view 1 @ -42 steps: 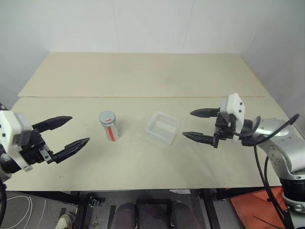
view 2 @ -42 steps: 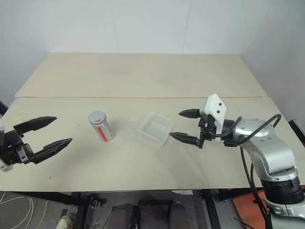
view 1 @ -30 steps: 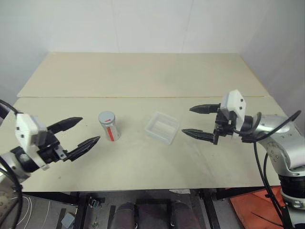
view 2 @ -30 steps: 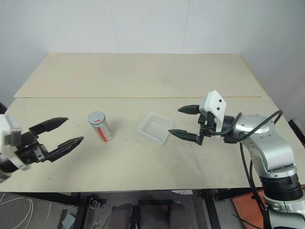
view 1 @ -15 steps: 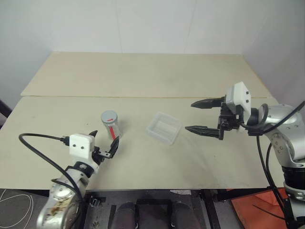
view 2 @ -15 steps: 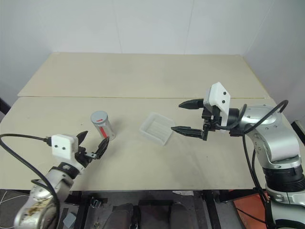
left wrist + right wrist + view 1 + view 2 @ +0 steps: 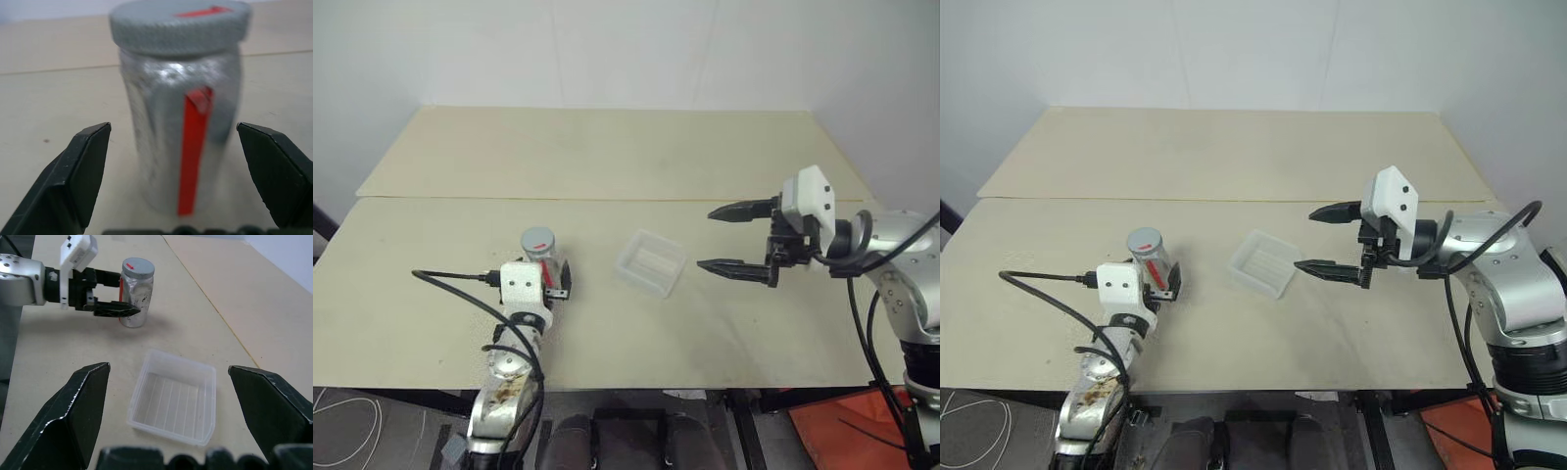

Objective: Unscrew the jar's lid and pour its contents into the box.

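Observation:
The jar [image 7: 541, 257] stands upright on the table, clear with a red stripe down its side. Its grey lid [image 7: 178, 24] is on and carries a short red stripe. My left gripper [image 7: 172, 131] is open and level, one finger on each side of the jar with a gap at both sides. The contents cannot be made out through the jar's wall. The box [image 7: 625, 266], a shallow whitish tray, lies right of the jar. My right gripper [image 7: 705, 238] hovers open just right of the box, pointing toward it, with nothing between its fingers.
The table [image 7: 607, 147] is two beige boards with a seam across the middle, and a white wall stands behind it. A black cable [image 7: 450, 276] from my left arm loops above the board left of the jar. The front edge runs well below the jar.
My left gripper has swung in from the left and dropped to the jar, so its open fingers now flank it. The right gripper has stayed put beside the box.

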